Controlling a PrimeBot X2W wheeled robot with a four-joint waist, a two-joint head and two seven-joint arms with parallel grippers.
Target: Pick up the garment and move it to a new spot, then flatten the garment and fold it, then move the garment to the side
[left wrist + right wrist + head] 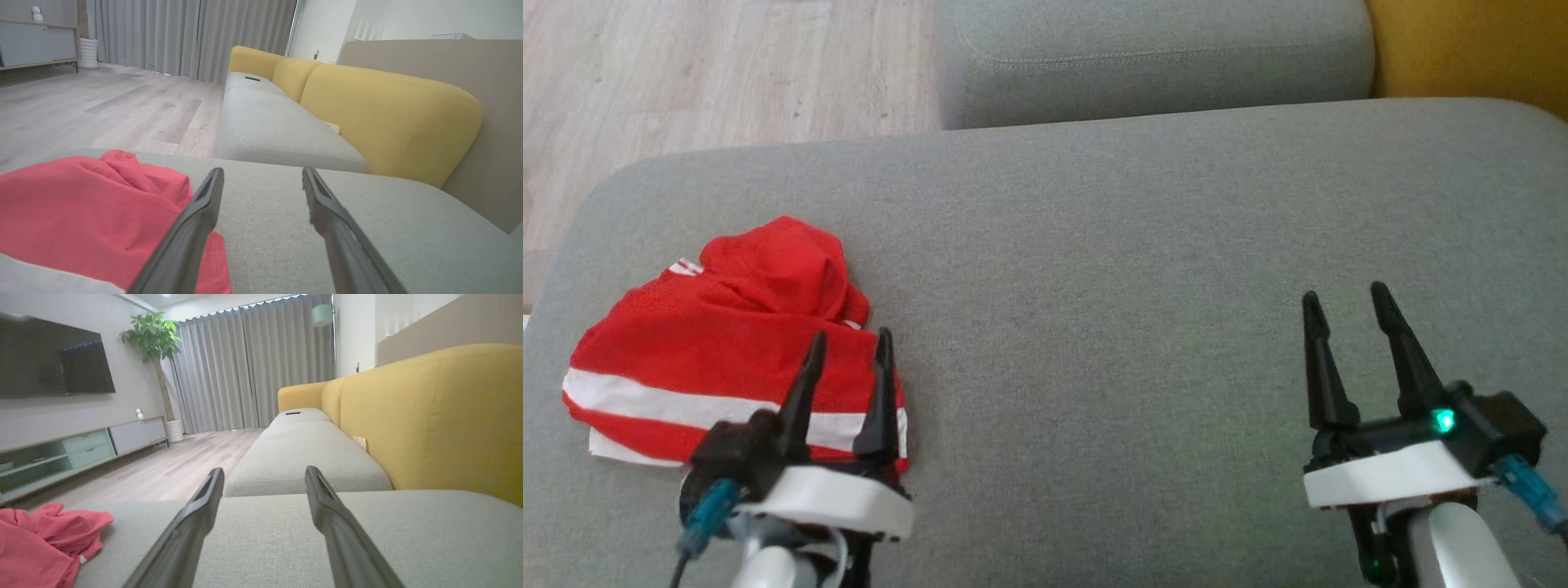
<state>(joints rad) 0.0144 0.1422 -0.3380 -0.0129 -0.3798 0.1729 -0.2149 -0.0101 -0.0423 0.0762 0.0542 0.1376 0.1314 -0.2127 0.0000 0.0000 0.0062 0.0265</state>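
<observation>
Left gripper [850,333], right gripper [1344,291]: 2 tapered black fingers [1409,359] each, white collar [1388,478], teal connector [1531,490]; right shows green LED [1444,420].

I see the red garment [731,351] with white stripes lying crumpled near the left edge of the grey sofa seat [1135,286].

Open cushion [1111,269] rightward, garment [727,351] (crumpled) blocking left

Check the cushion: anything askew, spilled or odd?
Only the red garment: it lies bunched and rumpled at the left end of the grey cushion, near its edge. No spill or damage visible.
</observation>
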